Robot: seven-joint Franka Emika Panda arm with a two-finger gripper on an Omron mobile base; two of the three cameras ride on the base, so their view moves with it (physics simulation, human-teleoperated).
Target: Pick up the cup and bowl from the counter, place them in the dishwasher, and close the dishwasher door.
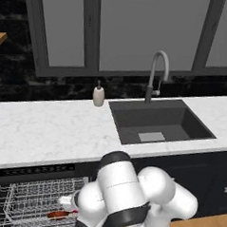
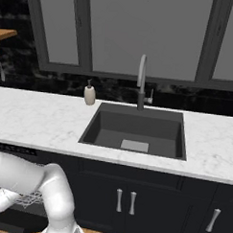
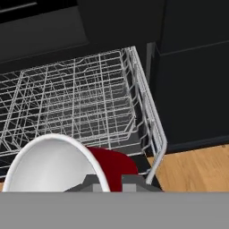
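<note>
a: arm folded low over the open dishwasher (image 1: 36, 170), rack (image 3: 76, 96) drawn out toward the near side. judged purpose: lowering the cup (image 3: 67, 163) into the rack rather than dropping it from height.

b: cup position relative to the gripper (image 3: 107, 181)?

a: in the hand view, lying right against the finger tips, white rim and inside facing the camera, red wall to the right. tilted on its side, mouth toward the hand. above the near right part of the rack, close to its right rail.

b: grip state?

a: fingertips close together at the rim, apparently pinching the cup wall; judged closed on the cup, not confirmed released.

b: bowl?

a: reddish-brown bowl (image 1: 59, 214) already low in the rack in the left base view, just left of the arm. nothing of the task left on the counter (image 1: 47, 130). door not yet shut.
</note>
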